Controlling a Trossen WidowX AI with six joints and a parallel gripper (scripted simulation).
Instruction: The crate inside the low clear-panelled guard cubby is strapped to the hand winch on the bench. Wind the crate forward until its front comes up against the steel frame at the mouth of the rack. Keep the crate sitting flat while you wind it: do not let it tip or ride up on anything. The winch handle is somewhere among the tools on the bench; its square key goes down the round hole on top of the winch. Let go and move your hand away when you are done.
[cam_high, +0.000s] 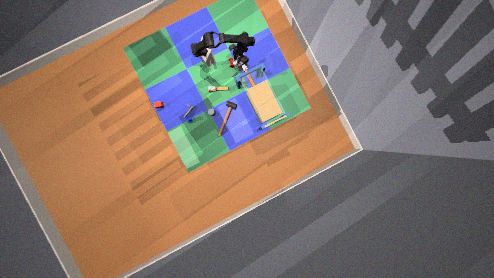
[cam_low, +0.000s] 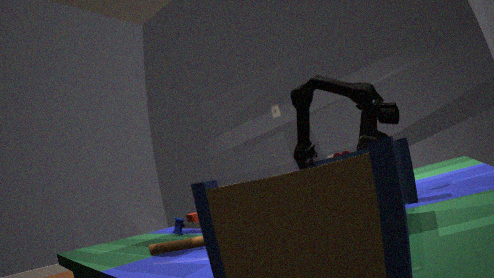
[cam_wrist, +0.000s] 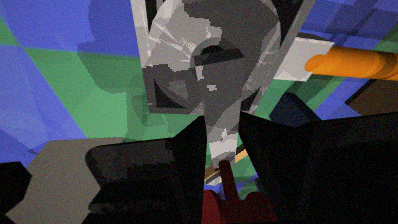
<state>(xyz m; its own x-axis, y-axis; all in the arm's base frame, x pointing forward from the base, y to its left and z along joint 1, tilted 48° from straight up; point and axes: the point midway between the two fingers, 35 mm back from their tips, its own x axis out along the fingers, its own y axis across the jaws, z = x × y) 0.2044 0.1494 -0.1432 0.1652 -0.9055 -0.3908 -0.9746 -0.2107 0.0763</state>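
Observation:
My gripper (cam_wrist: 219, 118) (cam_high: 240, 61) is shut on the grey winch handle (cam_wrist: 220, 117). Its bar runs from between my black fingers up to the hub of the grey winch (cam_wrist: 170, 37). The handle's red knob (cam_wrist: 226, 202) (cam_high: 231, 61) shows just below my fingers. An orange strap (cam_wrist: 350, 62) (cam_high: 249, 80) leads from the winch towards the tan crate (cam_high: 262, 102) in the cubby. The frame (cam_high: 251, 73) at the cubby's mouth lies between the winch and the crate. In the exterior view the cubby (cam_low: 300, 225) fills the foreground and hides my fingers; only the arm (cam_low: 367, 107) shows behind it.
A hammer (cam_high: 226, 117) (cam_low: 177, 245) lies left of the cubby. A short tool (cam_high: 218, 88), a small grey tool (cam_high: 189, 111), a grey round part (cam_high: 211, 112) and a red block (cam_high: 158, 104) lie on the blue and green mat (cam_high: 200, 145). The arm's base (cam_high: 207, 52) stands at the back.

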